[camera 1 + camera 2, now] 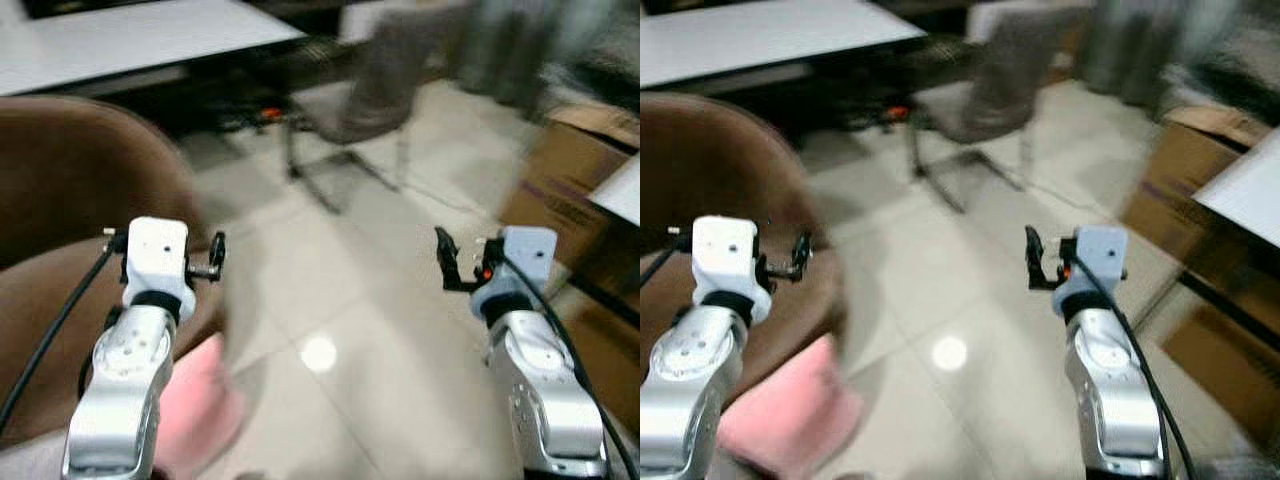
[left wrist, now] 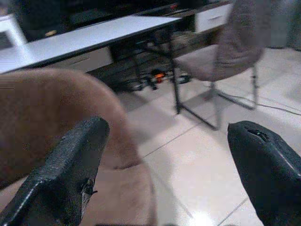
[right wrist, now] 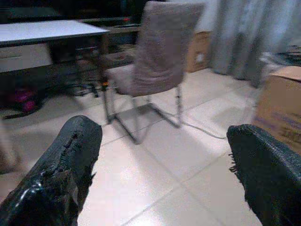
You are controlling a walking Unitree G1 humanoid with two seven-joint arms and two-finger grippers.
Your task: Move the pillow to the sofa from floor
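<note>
Pink soft pillow [image 1: 790, 415] lies low beside the brown sofa [image 1: 70, 200], so the robot should bend, bringing left gripper [image 1: 212, 258] and right gripper [image 1: 447, 262], fingers wide open and empty, around it.

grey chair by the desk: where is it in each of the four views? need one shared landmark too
Left eye view: grey chair, top, right of centre, on the tiled floor.
Right eye view: top centre.
Left wrist view: upper right, beyond the open fingers.
Right wrist view: upper centre, between the open fingers.
Shared landmark: the white desk beside it, on its left in the eye views.
</note>
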